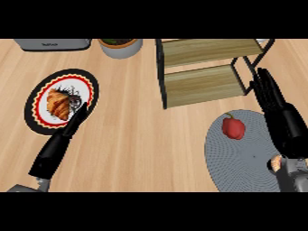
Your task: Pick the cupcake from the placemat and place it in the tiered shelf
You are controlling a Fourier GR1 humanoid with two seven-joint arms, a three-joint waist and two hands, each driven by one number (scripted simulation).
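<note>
Wooden counter (143, 135), croissant (58, 104) on plate (39, 124)

The right hand (284, 121) hides most of the cupcake (275, 163). The toaster (53, 43) and pot (121, 46) at the far side are cut off.

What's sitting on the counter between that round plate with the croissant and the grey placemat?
Nothing. In the head view, the stretch between the plate and the placemat is bare wooden counter; the tiered shelf stands farther back.
</note>
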